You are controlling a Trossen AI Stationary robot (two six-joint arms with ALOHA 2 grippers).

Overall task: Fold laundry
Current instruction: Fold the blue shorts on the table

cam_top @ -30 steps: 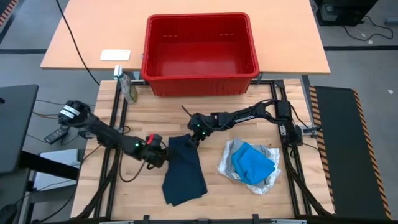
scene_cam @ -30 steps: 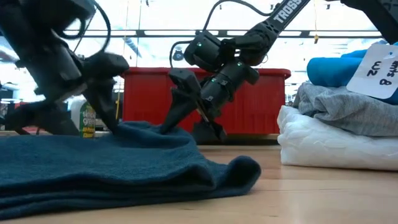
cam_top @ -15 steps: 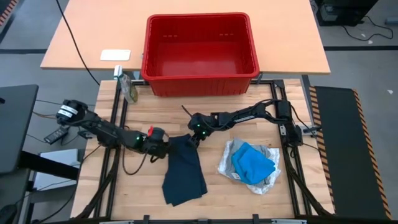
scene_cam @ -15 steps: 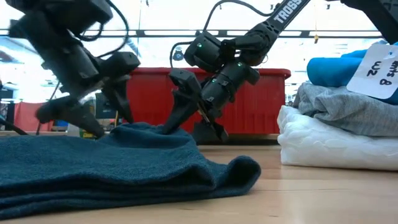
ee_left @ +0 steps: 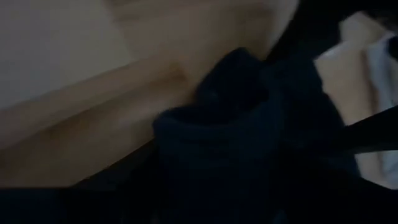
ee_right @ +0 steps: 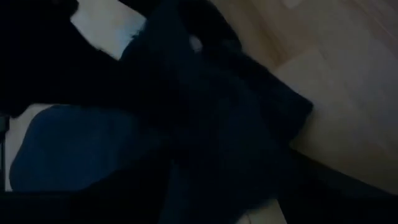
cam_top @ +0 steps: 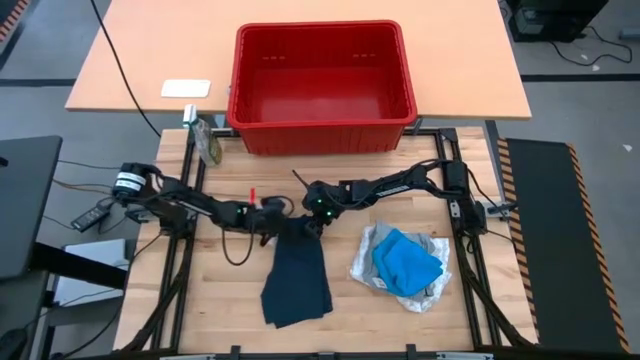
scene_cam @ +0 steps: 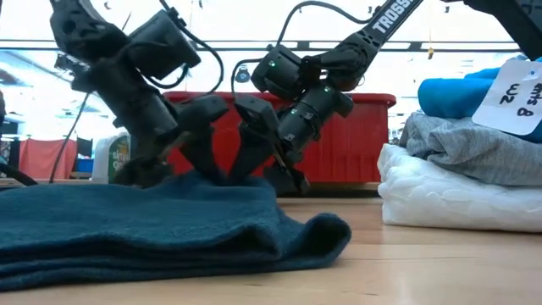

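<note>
1. Dark navy garment (cam_top: 297, 278): soft, light and limp, lying flat mid-table; best taken at its far corners.
2. Left gripper (cam_top: 268, 214) and right gripper (cam_top: 313, 218) meet that far edge; neither pinches cloth yet.
3. Red basket (cam_top: 322, 128): empty.
4. Blue, grey and white garments (cam_top: 404, 264): stacked beside the navy one.

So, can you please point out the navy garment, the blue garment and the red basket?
Navy garment (cam_top: 297, 275): high view, middle of the cloth.
Blue garment (cam_top: 406, 262): high view, centre of its top face.
Red basket (cam_top: 320, 134): high view, near wall, facing the arms.
</note>
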